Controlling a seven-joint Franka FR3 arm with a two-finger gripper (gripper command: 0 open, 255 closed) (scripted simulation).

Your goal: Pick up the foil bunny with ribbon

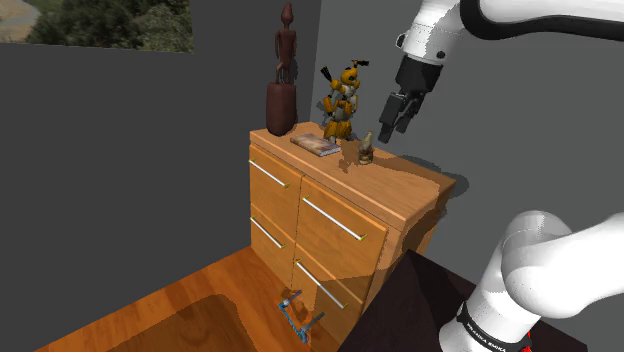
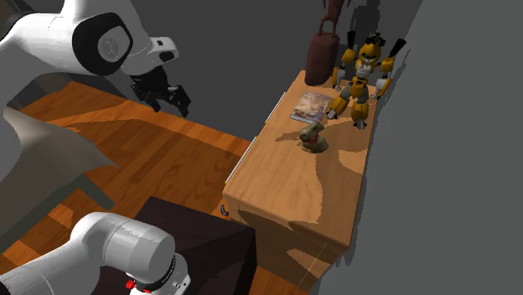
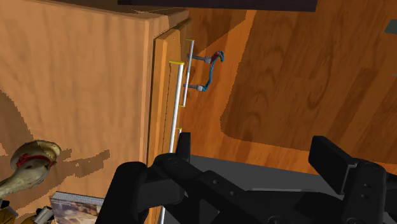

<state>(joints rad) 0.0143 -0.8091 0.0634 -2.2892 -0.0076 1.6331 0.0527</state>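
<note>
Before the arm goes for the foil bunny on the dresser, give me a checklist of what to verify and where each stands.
1. The gripper is open: ok, fingers apart, nothing between them.
2. The gripper is over the bunny: not ok, in the wrist view it lies off to one side of the fingers.
3. The bunny stands on the dresser top: ok.
4. The bunny is apart from the book and the yellow figurine: ok.
5. Which way its narrow side faces: cannot tell.
</note>
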